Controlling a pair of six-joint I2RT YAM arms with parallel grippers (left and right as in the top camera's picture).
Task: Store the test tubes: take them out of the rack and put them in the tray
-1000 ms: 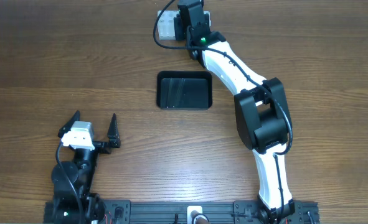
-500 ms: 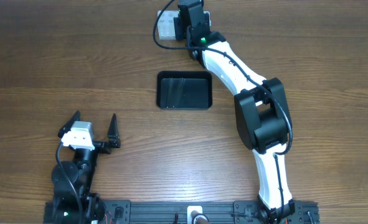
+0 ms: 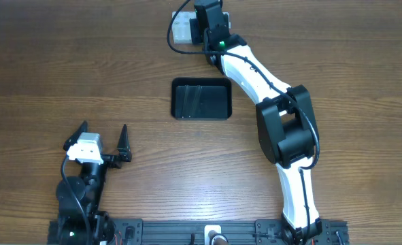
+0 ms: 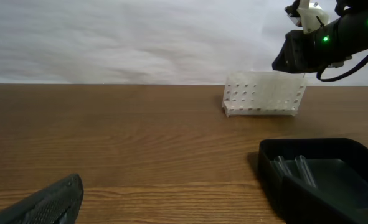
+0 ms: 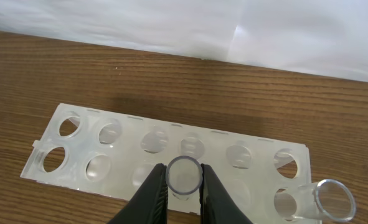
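At the table's far side stands the clear test tube rack (image 3: 181, 30) (image 5: 103, 152) (image 4: 264, 93). Directly above it is my right gripper (image 5: 183, 182) (image 3: 207, 20), shut on the rim of a clear test tube (image 5: 183, 174). The tube's lower end is hidden, so I cannot tell whether it stands in a hole. A second tube (image 5: 330, 200) leans in a hole at the rack's end. The black tray (image 3: 201, 99) (image 4: 352, 171) lies nearer, in the middle, with two tubes (image 3: 195, 95) (image 4: 294, 169) in it. My left gripper (image 3: 104, 139) rests open near the front left, holding nothing.
The right arm (image 3: 282, 122) stretches across the table's right half, past the tray's right side. A cable (image 3: 172, 30) loops by the rack. Bare wooden tabletop (image 3: 64, 68) lies to the left of the tray and the rack.
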